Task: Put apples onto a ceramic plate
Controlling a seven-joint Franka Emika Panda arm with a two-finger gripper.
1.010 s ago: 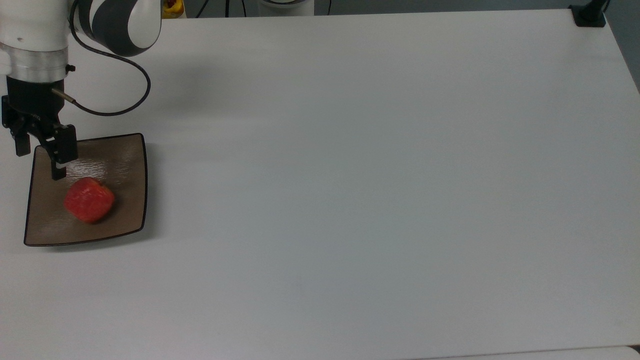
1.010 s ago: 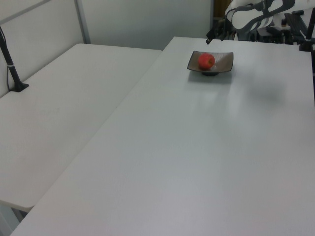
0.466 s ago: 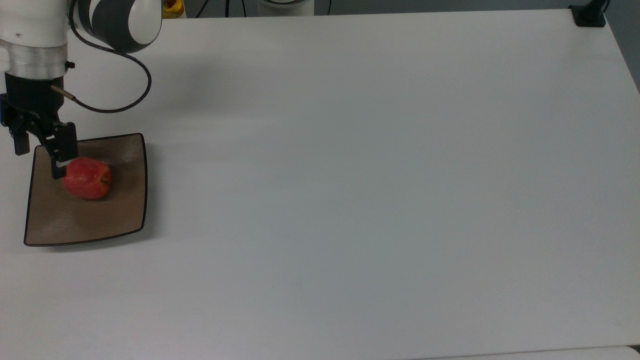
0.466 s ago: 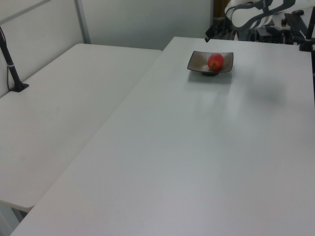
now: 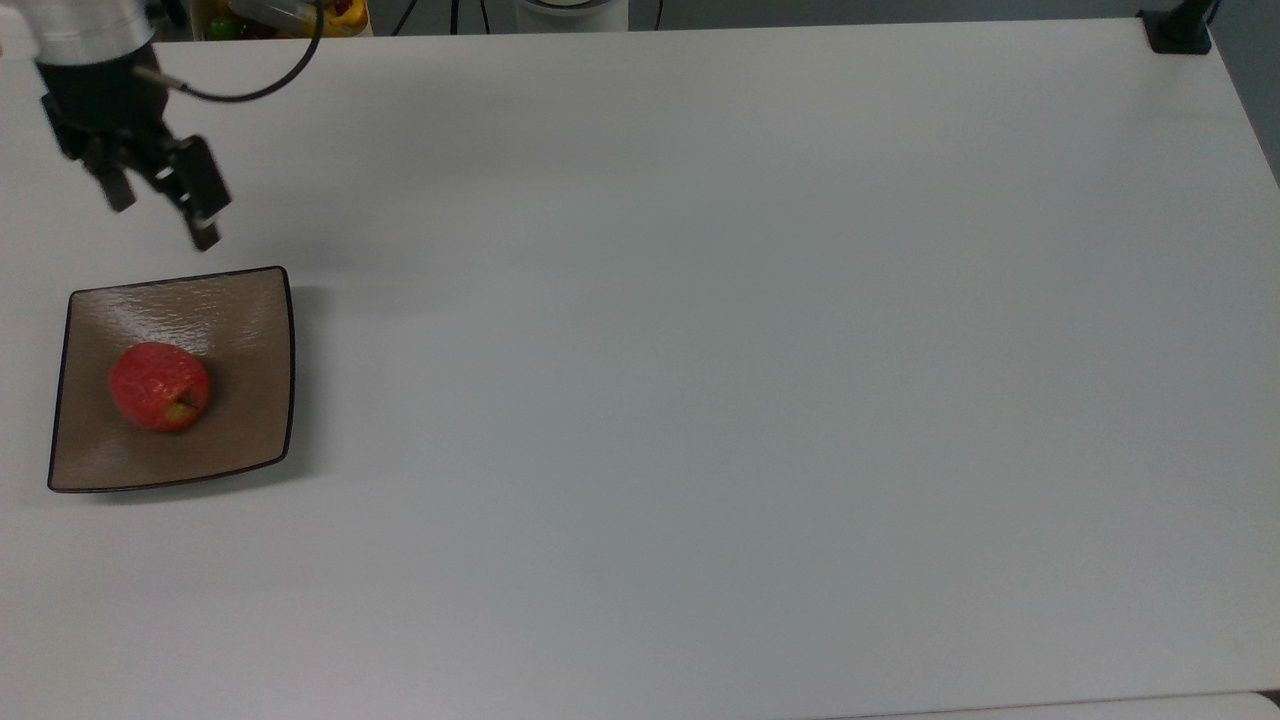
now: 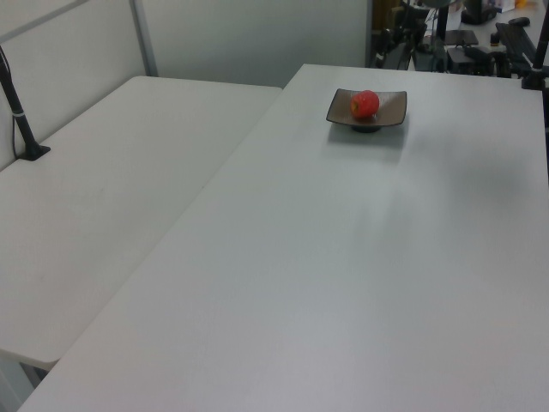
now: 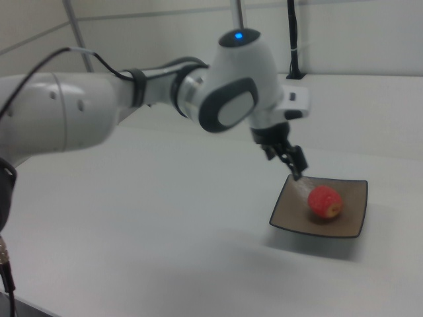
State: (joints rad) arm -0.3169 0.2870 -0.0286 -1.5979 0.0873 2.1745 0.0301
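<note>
Red apple [image 5: 159,386] sits on the ceramic plate [image 5: 240,320] — down on the tan glaze, toward the top view's left of the plate's middle, with bare plate all round it and nothing holding it. In the left view the apple [image 6: 364,104] shows as a small red ball inside the square dish [image 6: 393,107] at the far end of the white table [image 5: 750,350]; in the right view it lies on the plate [image 7: 350,211] with its yellowish patch turned low. The gripper [image 5: 160,205] hangs above bare table past the plate's upper edge in the top view, well apart from the fruit, its two black fingers spread and nothing between them. In the right view the gripper [image 7: 289,160] is off the near corner of the plate, above it, the white arm [image 7: 132,105] reaching in from the right view's left. So the step in hand reads as the retreat after the drop — the placing itself looks done, the apple resting where the task wants it. What comes next asks for little, to my eye: lift clear and pull the arm away from the plate without brushing its dark rim. One thing to watch is the round fruit on a glossy, slightly curved surface; a knock to the plate could send it rolling.
</note>
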